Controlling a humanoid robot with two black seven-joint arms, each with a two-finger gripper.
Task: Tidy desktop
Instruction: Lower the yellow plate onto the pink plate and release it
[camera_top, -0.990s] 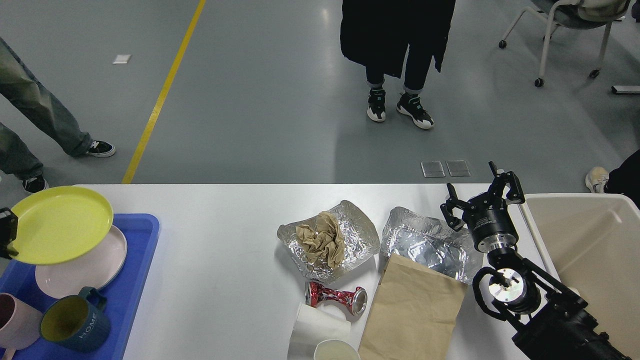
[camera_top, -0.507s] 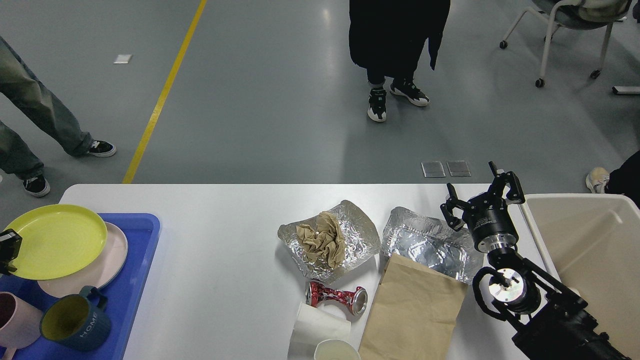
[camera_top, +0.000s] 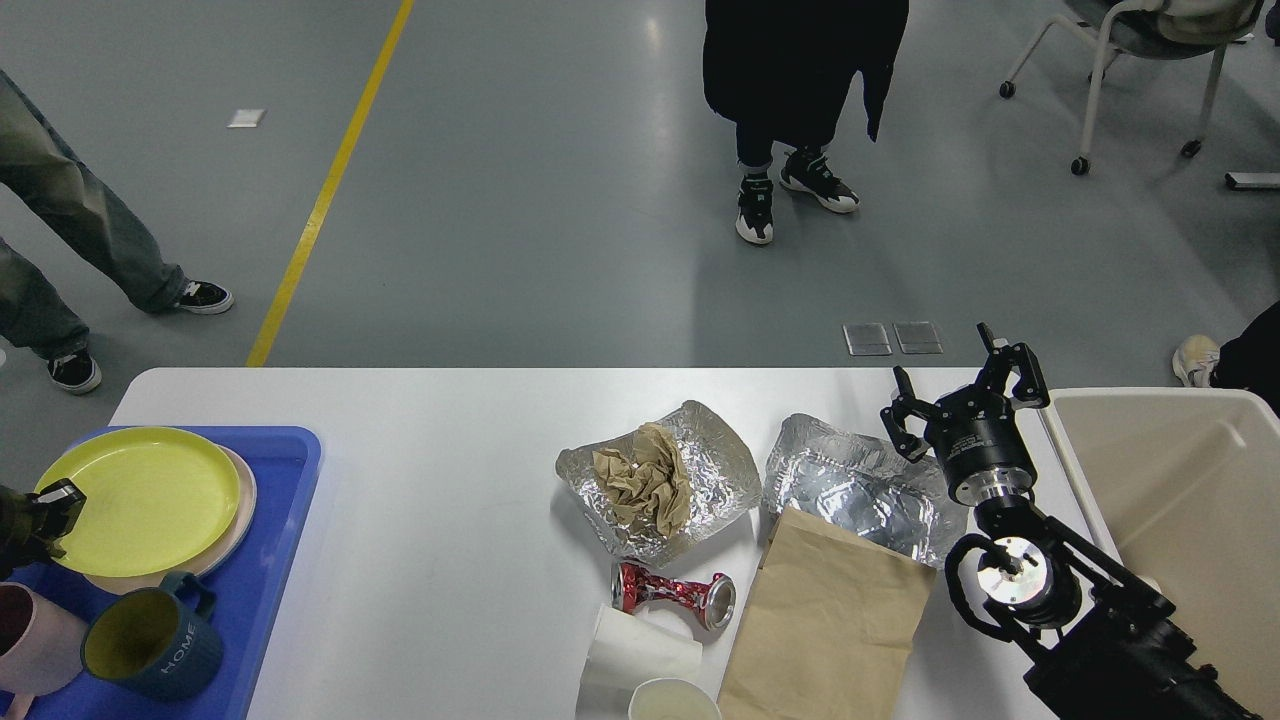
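Note:
The white desktop (camera_top: 450, 430) spans the lower half of the head view. At its left, a yellow plate (camera_top: 145, 498) is held just above a beige plate (camera_top: 238, 510) inside a blue tray (camera_top: 280, 560). My left gripper (camera_top: 45, 508) is at the yellow plate's left rim, with a finger over the rim, shut on it. My right gripper (camera_top: 962, 385) is held above the desktop's far right and is open with nothing in it. Litter lies mid-right: crumpled foil holding brown paper (camera_top: 650, 485), a foil tray (camera_top: 850, 490), a brown paper bag (camera_top: 830, 620) and a crushed red can (camera_top: 672, 592).
A dark blue mug (camera_top: 150, 645) and a pink mug (camera_top: 30, 640) stand in the tray's near end. A white paper cup (camera_top: 635, 655) lies beside another cup (camera_top: 672, 702) at the front edge. A beige bin (camera_top: 1180, 500) stands right of the desktop. People stand beyond the table.
My left gripper has lowered the yellow plate toward the beige plate in the tray. The right arm has not moved. The person behind shifted their feet.

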